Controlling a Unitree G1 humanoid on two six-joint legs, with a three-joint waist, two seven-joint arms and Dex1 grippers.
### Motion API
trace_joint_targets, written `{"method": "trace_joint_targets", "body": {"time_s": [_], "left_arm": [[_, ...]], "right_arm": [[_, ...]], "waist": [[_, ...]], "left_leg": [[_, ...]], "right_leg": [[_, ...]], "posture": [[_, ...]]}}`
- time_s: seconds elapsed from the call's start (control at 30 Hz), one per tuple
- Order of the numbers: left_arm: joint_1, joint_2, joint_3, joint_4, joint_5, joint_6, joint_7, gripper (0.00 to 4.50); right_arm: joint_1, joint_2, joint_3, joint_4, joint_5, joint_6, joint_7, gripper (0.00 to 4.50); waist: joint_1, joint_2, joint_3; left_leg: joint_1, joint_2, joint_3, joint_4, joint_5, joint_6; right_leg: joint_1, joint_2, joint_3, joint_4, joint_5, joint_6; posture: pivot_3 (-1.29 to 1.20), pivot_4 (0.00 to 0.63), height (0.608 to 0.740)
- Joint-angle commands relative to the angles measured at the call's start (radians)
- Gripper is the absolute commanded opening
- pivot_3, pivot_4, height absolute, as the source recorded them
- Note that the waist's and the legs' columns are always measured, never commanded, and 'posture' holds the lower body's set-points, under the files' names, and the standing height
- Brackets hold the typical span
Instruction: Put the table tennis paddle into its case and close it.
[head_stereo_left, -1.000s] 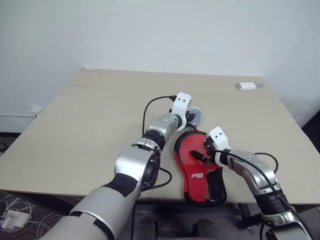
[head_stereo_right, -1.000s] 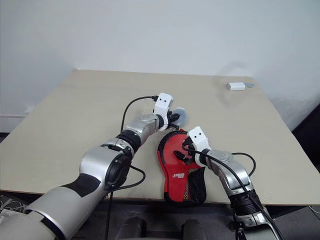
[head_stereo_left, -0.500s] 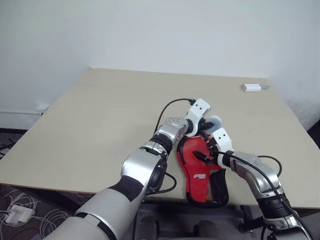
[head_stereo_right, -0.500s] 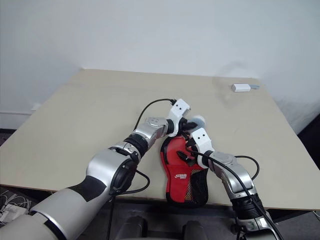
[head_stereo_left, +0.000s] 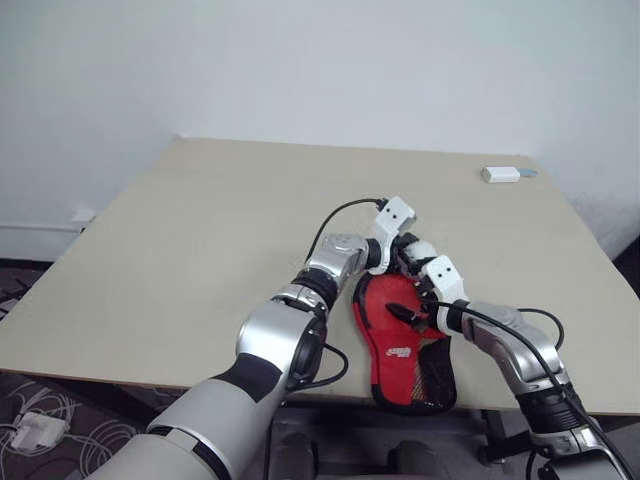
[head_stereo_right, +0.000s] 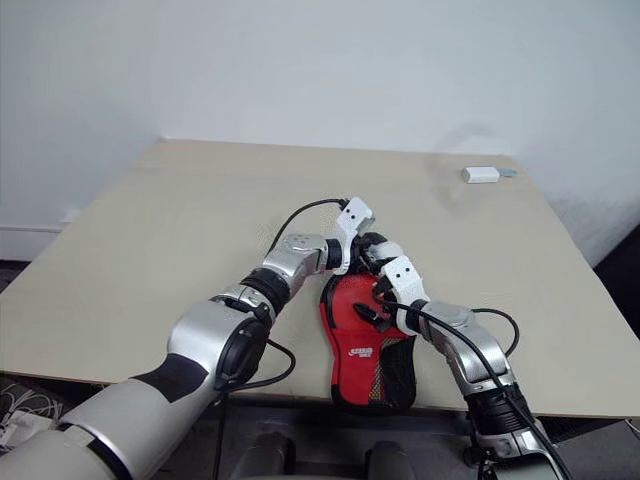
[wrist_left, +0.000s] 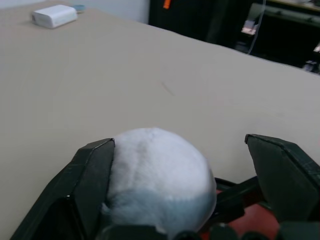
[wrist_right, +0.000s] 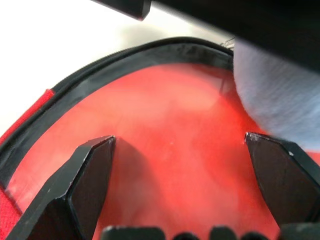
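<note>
Worktop (head_stereo_left: 180, 250) carrying red case (head_stereo_left: 405, 350) at near edge. Left end effector (wrist_left: 185, 175) sitting wide open at case's far rim, white pad between fingers. Right end effector (wrist_right: 180, 185) hovering open over red paddle face (wrist_right: 165, 145) inside case. Small white box (head_stereo_left: 500, 174) lying at far corner.

Case (head_stereo_left: 405, 345) at table's (head_stereo_left: 200, 250) near edge; small box (head_stereo_left: 500, 174) far right.
</note>
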Motion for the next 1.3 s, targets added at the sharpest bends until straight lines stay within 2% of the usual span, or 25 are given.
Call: {"method": "trace_joint_targets", "body": {"time_s": [0.03, 0.23, 0.5, 0.6, 0.7, 0.9, 1.0, 1.1, 1.3], "left_arm": [[-0.063, 0.034, 0.038, -0.044, -0.052, 0.040, -0.070, 4.47], [-0.058, 0.119, 0.009, -0.054, -0.036, 0.067, -0.189, 4.47], [-0.032, 0.245, 0.008, -0.075, -0.043, 0.074, -0.297, 4.47], [-0.009, 0.292, -0.004, -0.092, -0.045, 0.091, -0.385, 4.47], [0.033, 0.318, -0.036, -0.135, -0.040, 0.102, -0.479, 4.47], [0.203, 0.272, -0.099, -0.352, -0.078, 0.187, -0.560, 4.47], [0.260, 0.202, -0.069, -0.435, -0.128, 0.291, -0.443, 4.47], [0.333, 0.150, -0.094, -0.527, -0.129, 0.312, -0.351, 4.47], [0.460, 0.138, -0.227, -0.715, -0.106, 0.357, -0.335, 4.47]], "right_arm": [[0.044, -0.051, -0.044, -0.038, 0.054, 0.014, 0.074, 4.50], [0.069, -0.090, -0.206, -0.152, 0.236, 0.039, 0.179, 4.50], [0.036, -0.092, -0.315, -0.156, 0.339, 0.034, 0.189, 4.50], [0.000, -0.081, -0.338, -0.127, 0.347, 0.019, 0.157, 4.50], [-0.064, -0.045, -0.336, -0.015, 0.282, -0.015, 0.053, 4.50], [-0.094, -0.010, -0.255, 0.061, 0.238, -0.026, 0.041, 4.50], [-0.102, 0.002, -0.225, 0.086, 0.223, -0.024, 0.036, 4.50], [-0.109, 0.012, -0.208, 0.108, 0.211, -0.009, 0.029, 4.50], [-0.108, 0.022, -0.197, 0.124, 0.193, -0.020, 0.021, 4.50]], "waist": [[-0.002, 0.000, 0.000], [-0.006, 0.003, 0.003], [-0.005, 0.003, 0.004], [-0.006, 0.003, 0.004], [-0.006, 0.003, 0.004], [-0.003, 0.003, 0.004], [-0.002, 0.003, 0.004], [-0.003, 0.003, 0.004], [-0.007, 0.005, 0.004]], "left_leg": [[0.000, 0.000, 0.000, 0.000, 0.000, 0.000], [-0.001, 0.000, 0.000, 0.000, 0.000, 0.000], [-0.001, 0.000, 0.000, 0.000, 0.000, 0.000], [-0.001, 0.000, 0.000, 0.000, 0.000, 0.000], [-0.001, 0.000, 0.000, -0.001, 0.000, 0.000], [-0.002, 0.000, 0.000, -0.001, 0.003, 0.004], [-0.004, 0.000, 0.000, 0.000, 0.003, 0.005], [-0.004, 0.000, 0.000, 0.002, 0.003, 0.005], [-0.003, 0.000, 0.000, 0.001, 0.003, 0.005]], "right_leg": [[0.000, 0.000, 0.000, 0.000, 0.000, 0.000], [0.000, 0.000, 0.001, 0.001, 0.000, 0.000], [0.000, 0.000, 0.001, 0.001, 0.000, 0.000], [0.000, 0.000, 0.001, 0.001, 0.000, 0.000], [-0.001, 0.000, 0.001, 0.001, 0.000, 0.000], [-0.001, 0.000, 0.001, 0.001, 0.001, 0.001], [-0.002, 0.001, 0.001, 0.002, 0.001, 0.002], [-0.002, 0.001, 0.001, 0.002, 0.001, 0.002], [-0.002, 0.001, 0.002, 0.003, 0.001, 0.002]], "posture": [[0.00, 0.000, 0.740], [0.00, 0.000, 0.740], [0.00, 0.000, 0.740], [0.00, 0.000, 0.740], [0.00, 0.000, 0.740], [0.00, 0.000, 0.740], [0.00, 0.000, 0.740], [0.00, 0.000, 0.740], [0.00, 0.000, 0.740]]}}
